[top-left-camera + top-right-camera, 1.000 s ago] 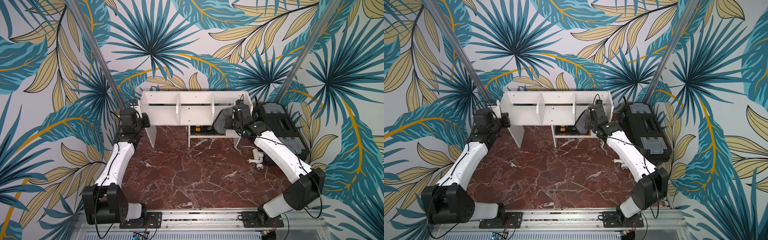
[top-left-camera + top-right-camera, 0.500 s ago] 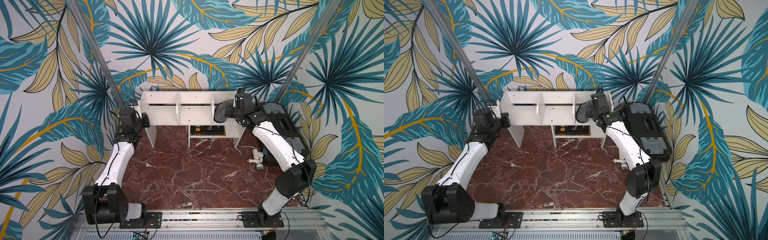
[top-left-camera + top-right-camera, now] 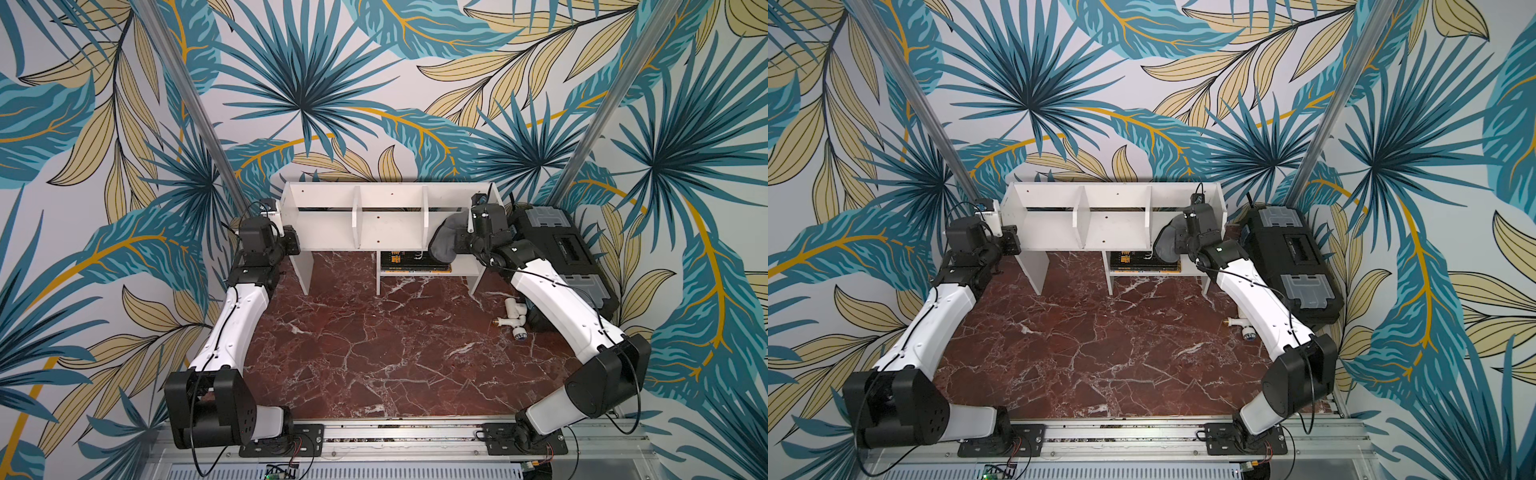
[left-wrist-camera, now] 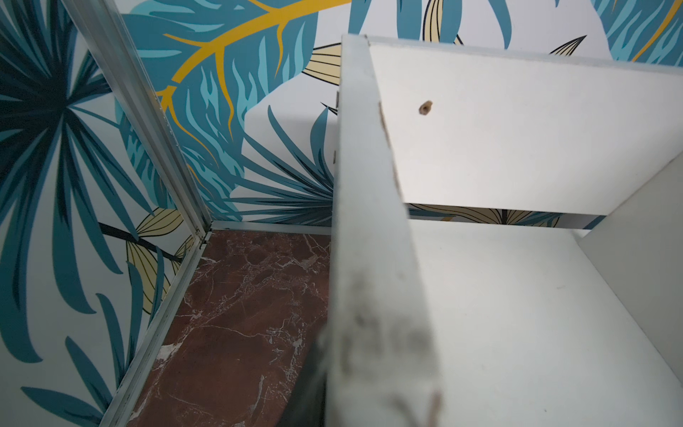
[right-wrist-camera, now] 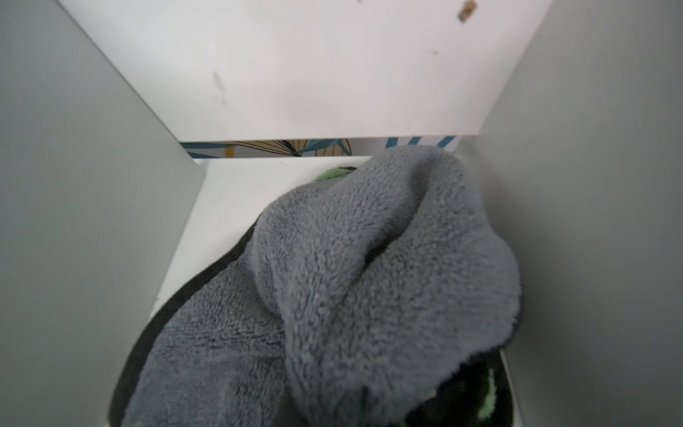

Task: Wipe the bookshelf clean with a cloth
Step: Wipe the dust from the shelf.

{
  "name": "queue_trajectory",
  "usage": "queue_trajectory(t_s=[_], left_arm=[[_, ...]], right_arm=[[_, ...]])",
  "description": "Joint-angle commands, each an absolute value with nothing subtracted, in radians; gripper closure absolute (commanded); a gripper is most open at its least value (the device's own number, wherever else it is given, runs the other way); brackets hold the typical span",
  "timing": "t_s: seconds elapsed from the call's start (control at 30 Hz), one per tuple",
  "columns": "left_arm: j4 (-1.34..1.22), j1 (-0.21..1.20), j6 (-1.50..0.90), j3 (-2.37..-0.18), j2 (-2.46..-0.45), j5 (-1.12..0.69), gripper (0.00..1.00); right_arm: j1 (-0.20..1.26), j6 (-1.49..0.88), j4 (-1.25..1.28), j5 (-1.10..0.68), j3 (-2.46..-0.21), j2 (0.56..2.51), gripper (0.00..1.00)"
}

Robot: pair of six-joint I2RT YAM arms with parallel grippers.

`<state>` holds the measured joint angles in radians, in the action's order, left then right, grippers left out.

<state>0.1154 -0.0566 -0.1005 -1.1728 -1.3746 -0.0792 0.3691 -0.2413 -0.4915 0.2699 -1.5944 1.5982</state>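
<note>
One white board bookshelf (image 3: 390,232), three compartments, two dividers (image 3: 356,216). One dark-grey fleece cloth (image 3: 444,243) in right compartment, clamped in right gripper (image 3: 459,241). Left gripper (image 3: 291,243) clamps left panel (image 4: 369,222).

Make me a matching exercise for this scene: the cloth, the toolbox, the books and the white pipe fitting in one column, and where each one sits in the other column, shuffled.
Things
1. cloth
2. black toolbox
3. books
4. white pipe fitting

Places
A. on the marble tabletop, by the toolbox's near end
B. in the bookshelf's right upper compartment
C. on the bookshelf's low shelf
D. beside the bookshelf's right end

Pairs: 1-B; 2-D; 3-C; 4-A
</note>
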Motion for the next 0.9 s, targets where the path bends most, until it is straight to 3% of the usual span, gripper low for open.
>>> queue_trajectory(t_s=[0.0,0.13,0.27,0.47,0.87], left_arm=[[0.104,-0.045,-0.225,-1.156,-1.400,-0.242,1.00],[0.106,-0.046,-0.225,-1.156,-1.400,-0.243,1.00],[0.110,-0.046,-0.223,-1.158,-1.404,-0.238,1.00],[0.114,-0.046,-0.223,-1.160,-1.406,-0.239,1.00],[0.116,-0.046,-0.216,-1.156,-1.398,-0.225,1.00]], right_arm=[[0.376,-0.213,-0.453,0.252,-1.735,1.661,1.00],[0.376,-0.171,-0.401,0.337,-1.862,1.711,1.00],[0.376,-0.127,-0.426,0.548,-1.936,1.731,1.00],[0.371,-0.077,-0.487,0.776,-1.859,1.674,1.00],[0.380,-0.229,-0.473,0.206,-1.564,1.535,1.00]])
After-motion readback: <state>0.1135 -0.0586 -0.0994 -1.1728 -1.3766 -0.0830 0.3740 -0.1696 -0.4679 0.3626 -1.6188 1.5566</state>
